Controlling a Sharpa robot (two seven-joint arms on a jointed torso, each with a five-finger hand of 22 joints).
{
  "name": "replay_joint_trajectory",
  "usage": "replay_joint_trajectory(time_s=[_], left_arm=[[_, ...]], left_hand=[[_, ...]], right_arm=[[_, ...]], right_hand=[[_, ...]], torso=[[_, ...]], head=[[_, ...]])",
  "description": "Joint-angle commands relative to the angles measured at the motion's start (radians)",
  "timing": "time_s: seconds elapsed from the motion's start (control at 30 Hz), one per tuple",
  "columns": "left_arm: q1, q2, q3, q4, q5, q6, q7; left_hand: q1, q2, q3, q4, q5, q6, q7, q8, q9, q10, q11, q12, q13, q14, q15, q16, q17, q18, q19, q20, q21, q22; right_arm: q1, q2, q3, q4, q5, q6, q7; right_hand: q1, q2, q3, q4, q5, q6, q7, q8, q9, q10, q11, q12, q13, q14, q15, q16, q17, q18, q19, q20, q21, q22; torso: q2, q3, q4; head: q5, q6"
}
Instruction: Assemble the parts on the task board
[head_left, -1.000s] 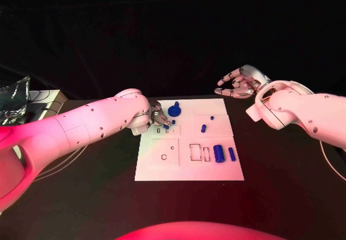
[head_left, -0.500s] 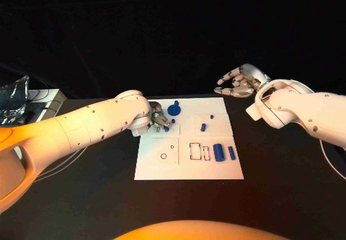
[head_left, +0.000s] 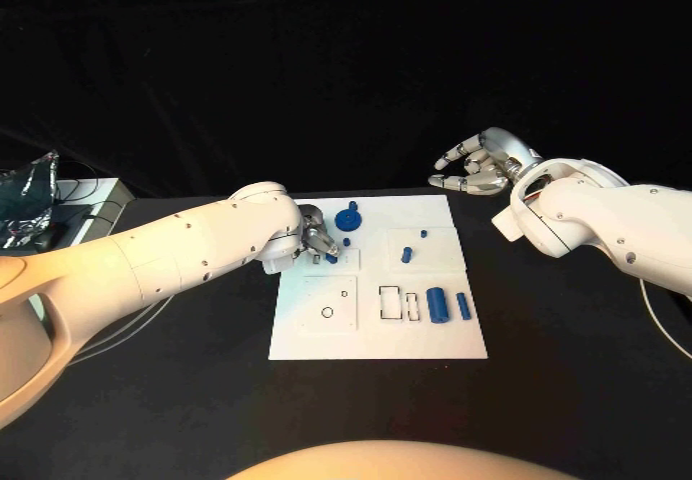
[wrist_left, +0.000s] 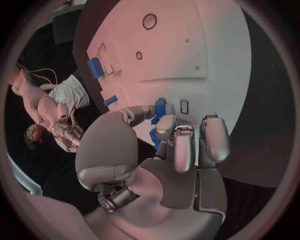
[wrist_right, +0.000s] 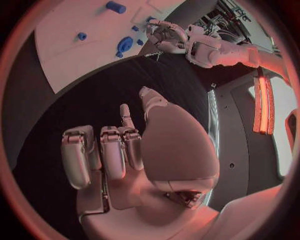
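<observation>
Left hand (head_left: 317, 240) pinches small blue part (wrist_left: 160, 108) over task board (head_left: 378, 340), seating it next needs alignment; right hand (head_left: 476, 170) curled, idle

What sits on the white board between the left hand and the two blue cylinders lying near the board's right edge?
In the head view, between the left hand and the blue cylinders, the white task board carries outlined rectangular slots and a small blue peg.

It looked like a robotics lab: a black-draped surface (head_left: 173, 400) against a dark backdrop, a white task board (head_left: 378, 345) laid out for testing, cables (head_left: 113, 330) trailing off one side near some equipment (head_left: 29, 205).
</observation>
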Motion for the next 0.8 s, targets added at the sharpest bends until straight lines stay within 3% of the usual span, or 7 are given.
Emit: replay_joint_trajectory(time_s=[0.03, 0.8], left_arm=[[-0.002, 0.003, 0.0, -0.002, -0.023, 0.015, 0.001], [-0.005, -0.001, -0.002, 0.002, -0.029, 0.06, 0.002]], left_hand=[[-0.004, 0.01, 0.143, -0.146, 0.001, 0.059, -0.056, 0.0, 0.33, 0.008, -0.001, -0.005, -0.003, 0.092, -0.008, -0.003, 0.222, -0.005, 0.003, -0.003, 0.003, -0.005], [-0.04, -0.013, 0.077, -0.113, -0.009, 0.071, -0.066, -0.016, 0.351, 0.01, -0.007, -0.015, -0.019, 0.093, -0.012, -0.003, 0.222, -0.006, 0.005, -0.006, 0.0, -0.002]], right_arm=[[0.0, -0.001, 0.0, 0.003, -0.01, 0.013, 0.008], [0.0, -0.005, 0.0, 0.006, -0.01, 0.016, 0.008]], right_hand=[[-0.011, -0.003, -0.001, 0.004, -0.004, -0.008, -0.001, 0.005, 0.001, 0.104, 0.0, 0.002, 0.263, 0.102, -0.002, 0.004, 0.263, -0.014, 0.107, -0.003, 0.002, 0.263], [-0.012, -0.003, -0.002, 0.004, -0.004, -0.009, -0.001, 0.005, 0.002, 0.104, 0.0, 0.002, 0.263, 0.102, -0.002, 0.004, 0.263, -0.014, 0.107, -0.003, 0.002, 0.263]], torso=[[0.0, 0.0, -0.0006], [0.001, -0.0003, 0.0]], head=[[0.0, 0.0], [0.0, -0.01]])
